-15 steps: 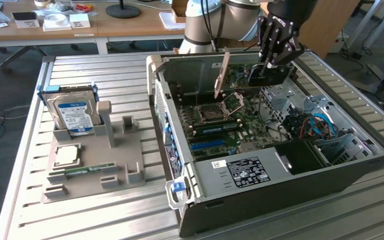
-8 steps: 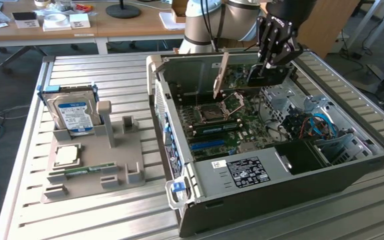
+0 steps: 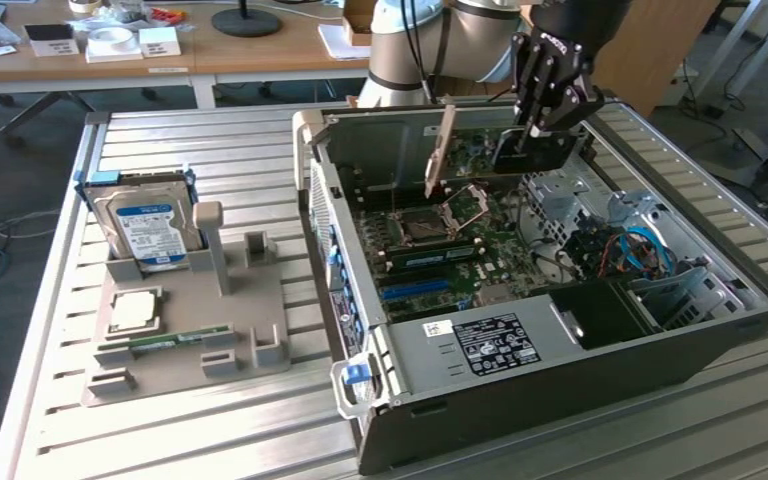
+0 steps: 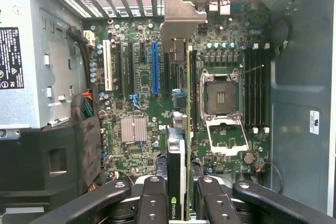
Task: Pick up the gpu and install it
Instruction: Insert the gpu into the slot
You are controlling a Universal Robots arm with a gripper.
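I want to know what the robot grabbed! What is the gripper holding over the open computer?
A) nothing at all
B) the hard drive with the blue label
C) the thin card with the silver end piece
C: the gripper is clamped on the gpu, held edge-on above the motherboard, while the hard drive stands in the grey holder.

Item: single arm [image 3: 431, 40], reaching in from the far side, wrist turned downward, black gripper [image 3: 547, 140] vertical, both fingers [image 4: 155, 203] drawn in and clamped on the gpu [image 4: 177, 156].
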